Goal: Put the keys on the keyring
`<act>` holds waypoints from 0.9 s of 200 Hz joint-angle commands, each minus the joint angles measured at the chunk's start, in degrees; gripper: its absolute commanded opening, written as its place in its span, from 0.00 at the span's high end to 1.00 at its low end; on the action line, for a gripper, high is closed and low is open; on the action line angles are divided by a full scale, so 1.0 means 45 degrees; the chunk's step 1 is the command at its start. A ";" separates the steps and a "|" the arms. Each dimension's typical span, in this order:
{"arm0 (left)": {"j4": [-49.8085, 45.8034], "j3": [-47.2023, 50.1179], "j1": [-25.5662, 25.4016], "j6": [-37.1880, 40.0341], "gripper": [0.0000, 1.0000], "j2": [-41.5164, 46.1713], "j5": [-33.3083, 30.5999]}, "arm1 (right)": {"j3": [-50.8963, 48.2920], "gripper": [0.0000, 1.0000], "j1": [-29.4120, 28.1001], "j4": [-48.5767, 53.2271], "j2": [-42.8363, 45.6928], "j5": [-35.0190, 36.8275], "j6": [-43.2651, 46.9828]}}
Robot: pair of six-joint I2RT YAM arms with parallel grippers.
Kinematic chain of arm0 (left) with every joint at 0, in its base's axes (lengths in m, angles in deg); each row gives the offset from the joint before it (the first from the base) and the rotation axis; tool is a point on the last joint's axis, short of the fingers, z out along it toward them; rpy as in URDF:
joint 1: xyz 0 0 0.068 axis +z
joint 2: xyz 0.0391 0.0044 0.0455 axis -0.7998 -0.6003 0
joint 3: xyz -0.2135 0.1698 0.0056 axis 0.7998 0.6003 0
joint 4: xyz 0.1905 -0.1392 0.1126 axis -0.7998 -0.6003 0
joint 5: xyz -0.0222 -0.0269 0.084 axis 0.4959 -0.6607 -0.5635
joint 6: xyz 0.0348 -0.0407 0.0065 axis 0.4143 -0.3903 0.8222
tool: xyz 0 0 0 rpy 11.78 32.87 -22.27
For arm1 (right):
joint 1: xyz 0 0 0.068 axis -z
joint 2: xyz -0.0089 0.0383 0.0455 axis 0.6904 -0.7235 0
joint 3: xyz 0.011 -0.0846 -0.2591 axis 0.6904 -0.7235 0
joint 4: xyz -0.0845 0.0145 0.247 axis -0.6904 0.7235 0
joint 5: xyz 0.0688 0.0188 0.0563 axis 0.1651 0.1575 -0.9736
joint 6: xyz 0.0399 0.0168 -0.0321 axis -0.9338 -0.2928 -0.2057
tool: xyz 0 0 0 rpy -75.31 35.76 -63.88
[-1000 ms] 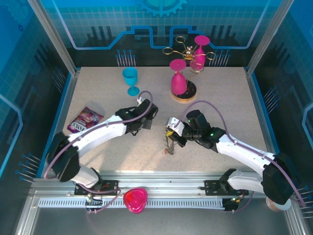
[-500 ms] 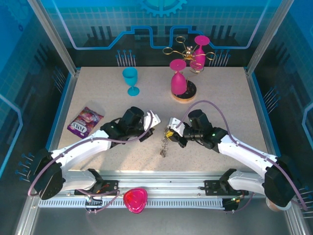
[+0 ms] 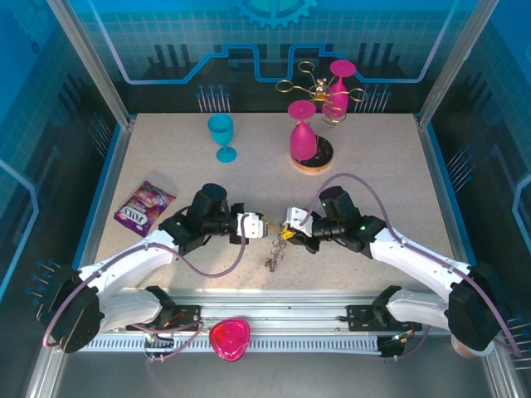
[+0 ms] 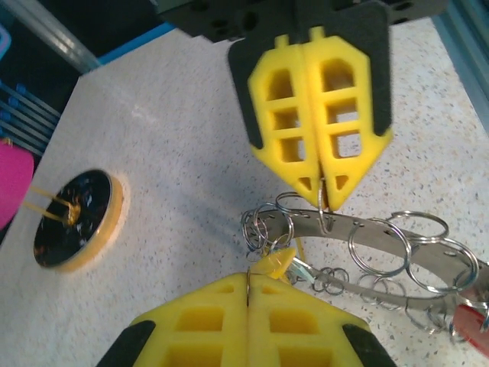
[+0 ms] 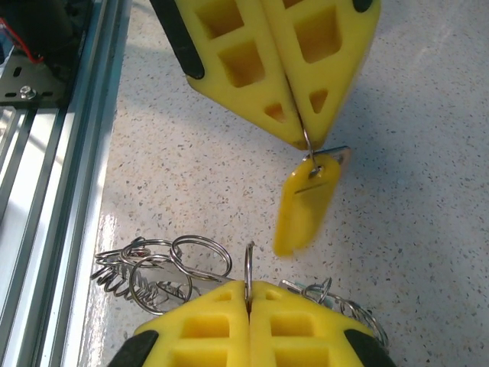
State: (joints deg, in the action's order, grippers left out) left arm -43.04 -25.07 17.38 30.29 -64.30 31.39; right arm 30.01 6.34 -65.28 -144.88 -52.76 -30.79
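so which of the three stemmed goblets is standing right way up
The teal goblet, alone at the back left. Both pink goblets are foot-up by the gold wire stand.

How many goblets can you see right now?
3: a blue goblet upright at back left, a pink goblet foot-up over the round base, a second pink goblet at the gold wire stand. None seem hidden.

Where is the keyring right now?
In the top view, the keyring is at the table's near centre between the grippers: the right gripper pinches one of its loops, while the left gripper holds a yellow key beside it.
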 commanded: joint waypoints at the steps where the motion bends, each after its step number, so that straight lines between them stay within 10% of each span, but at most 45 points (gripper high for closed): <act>1: 0.0310 0.0215 0.0063 0.1377 1.00 0.0019 0.1294 | 0.0601 1.00 0.0071 0.0385 -0.0045 -0.0636 0.0818; 180: -0.0276 0.0329 -0.0750 0.2601 1.00 -0.0156 0.0841 | 0.1244 1.00 0.0071 0.0341 -0.0842 -0.1348 0.0773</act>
State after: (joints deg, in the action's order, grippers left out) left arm -42.76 -24.11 14.43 39.97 -64.46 34.76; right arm 33.90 6.34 -62.33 -149.38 -57.61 -27.53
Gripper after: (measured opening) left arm 0.047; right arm 0.057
